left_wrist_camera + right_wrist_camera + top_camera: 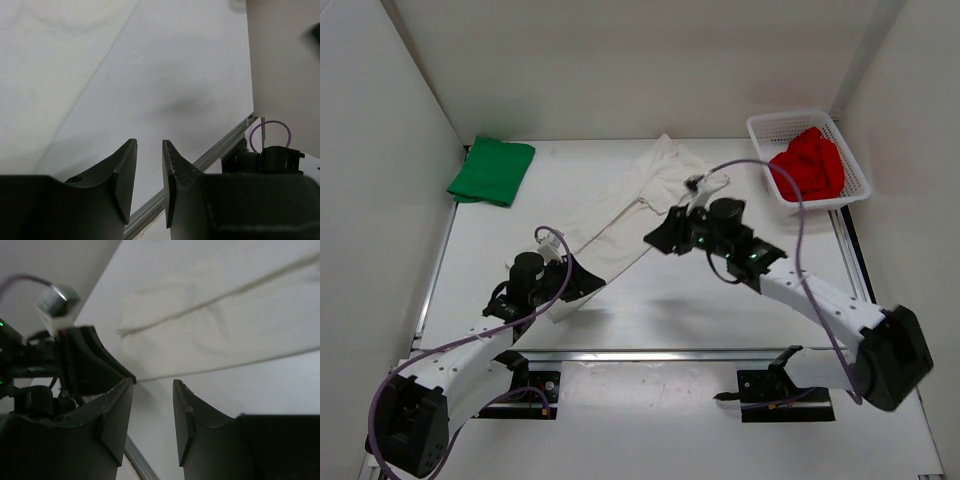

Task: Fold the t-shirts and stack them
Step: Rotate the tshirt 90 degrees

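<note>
Top external: white t-shirt (630,198) lies as a long diagonal strip.

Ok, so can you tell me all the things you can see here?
green t-shirt: one, bright green, folded, far left corner of the table
white t-shirt: one, white, stretched slantwise across the middle
red t-shirt: one, red, bunched in the basket
basket: one, white mesh, far right corner
table: one, white, under everything
cables: two, purple, one along each arm
left arm: one, white and black, near left
right arm: one, white and black, near right
left pincer: one, black, open, by the white t-shirt's near end
right pincer: one, black, open, at the white t-shirt's edge
</note>
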Robot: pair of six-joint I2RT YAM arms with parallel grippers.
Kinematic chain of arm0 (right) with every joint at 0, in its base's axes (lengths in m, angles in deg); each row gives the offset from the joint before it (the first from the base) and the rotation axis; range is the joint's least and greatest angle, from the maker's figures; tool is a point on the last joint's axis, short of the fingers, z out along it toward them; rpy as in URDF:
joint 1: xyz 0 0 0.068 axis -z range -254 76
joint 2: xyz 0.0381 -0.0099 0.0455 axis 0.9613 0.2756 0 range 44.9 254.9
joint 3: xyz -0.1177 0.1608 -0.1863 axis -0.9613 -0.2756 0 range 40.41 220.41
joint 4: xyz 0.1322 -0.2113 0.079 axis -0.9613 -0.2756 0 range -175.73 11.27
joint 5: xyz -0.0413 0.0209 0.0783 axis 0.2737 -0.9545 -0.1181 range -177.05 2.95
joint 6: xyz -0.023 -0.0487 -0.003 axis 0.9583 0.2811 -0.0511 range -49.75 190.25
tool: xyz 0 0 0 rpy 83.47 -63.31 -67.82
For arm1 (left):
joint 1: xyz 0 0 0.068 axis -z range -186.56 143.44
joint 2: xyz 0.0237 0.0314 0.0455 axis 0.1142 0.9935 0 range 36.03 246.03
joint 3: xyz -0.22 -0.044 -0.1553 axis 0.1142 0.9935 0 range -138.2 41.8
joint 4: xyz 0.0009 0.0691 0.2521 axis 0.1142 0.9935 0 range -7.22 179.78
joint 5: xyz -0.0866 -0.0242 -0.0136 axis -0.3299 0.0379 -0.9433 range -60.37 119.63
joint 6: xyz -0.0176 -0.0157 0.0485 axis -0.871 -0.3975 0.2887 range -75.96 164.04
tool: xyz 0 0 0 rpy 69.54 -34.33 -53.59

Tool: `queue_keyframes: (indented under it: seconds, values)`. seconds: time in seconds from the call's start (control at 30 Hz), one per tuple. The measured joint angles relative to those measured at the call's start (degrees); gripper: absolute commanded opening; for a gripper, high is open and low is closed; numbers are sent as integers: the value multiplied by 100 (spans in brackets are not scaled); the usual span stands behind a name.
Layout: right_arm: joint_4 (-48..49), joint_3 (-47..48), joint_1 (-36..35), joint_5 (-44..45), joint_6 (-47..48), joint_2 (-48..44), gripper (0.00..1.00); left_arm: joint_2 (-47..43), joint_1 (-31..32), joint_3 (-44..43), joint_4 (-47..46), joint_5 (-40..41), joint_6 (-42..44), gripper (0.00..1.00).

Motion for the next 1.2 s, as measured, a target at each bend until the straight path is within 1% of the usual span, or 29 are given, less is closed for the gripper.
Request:
queue_keyframes:
  seconds: [0.03, 0.07, 0.1, 0.13, 0.17, 0.23, 0.33, 0.4, 0.47, 0.57, 0.6, 0.63, 0.67, 0.7, 0.73, 0.77, 0.83, 0.9, 1.0, 1.03, 1.07, 1.1, 1.13, 1.17, 1.2]
  values:
    - [330, -354, -179, 11, -195, 55, 37, -35, -26, -31, 44, -20, -4, 37]
    - [619, -634, -391, 37, -415, 330, 37, -59, -55, -92, 118, -33, -4, 38]
    - [796, -765, -573, 107, -592, 688, 40, -98, -98, -181, 199, -44, 4, 38]
    - [892, -807, -748, 210, -750, 1241, 41, -144, -127, -260, 258, -50, 26, 39]
    - [911, -807, -922, 293, -898, 1781, 42, -214, -166, -341, 332, -44, 42, 39]
    - [892, -774, -1169, 422, -1134, 2481, 44, -380, -254, -461, 433, -9, 83, 38]
    - [1213, -387, -1379, 599, -1521, 2883, 45, -564, -365, -463, 472, 28, 87, 36]
    - [1438, -170, -1427, 791, -1753, 3112, 44, -592, -400, -387, 428, 24, 52, 36]
    - [1596, -31, -1447, 914, -1965, 3392, 39, -581, -417, -282, 409, 22, 15, 36]
    - [1784, 358, -1467, 953, -2328, 3869, 35, -551, -439, -236, 474, 28, 28, 36]
    - [1845, 474, -1475, 960, -2413, 3998, 29, -553, -442, -238, 474, 31, 46, 35]
    - [1869, 581, -1484, 973, -2446, 4096, 11, -553, -442, -238, 481, 33, 52, 36]
    - [1884, 647, -1491, 977, -2468, 4181, 4, -551, -444, -238, 498, 33, 66, 35]
    - [1864, 678, -1491, 977, -2522, 4247, 0, -551, -446, -238, 507, 35, 70, 36]
    - [1926, 662, -1480, 925, -2605, 4286, 1, -549, -446, -238, 509, 35, 79, 36]
    - [1991, 603, -1456, 901, -2634, 4280, 0, -546, -452, -238, 520, 42, 92, 35]
    - [2197, 245, -1366, 844, -2671, 4085, 0, -531, -452, -238, 553, 61, 122, 36]
    - [2216, -323, -1191, 765, -2623, 3650, 0, -472, -448, -238, 555, 85, 162, 37]
    - [1915, -1281, -503, 553, -2291, 2704, 0, -337, -374, -236, 557, 168, 203, 37]
    - [1733, -1556, -173, 483, -2149, 2365, 4, -293, -310, -232, 555, 195, 221, 37]
    - [1609, -1784, 120, 417, -2024, 2072, 16, -254, -214, -205, 535, 229, 225, 37]
    - [1499, -2055, 474, 341, -1902, 1720, 23, -225, -96, -168, 531, 306, 240, 37]
    - [1381, -2369, 863, 299, -1751, 1279, 35, -186, 57, -122, 540, 369, 251, 38]
    - [1244, -2647, 1178, 243, -1633, 844, 41, -142, 219, -85, 542, 468, 280, 38]
    - [1084, -2883, 1401, 227, -1550, 420, 42, -81, 396, -59, 560, 560, 308, 39]
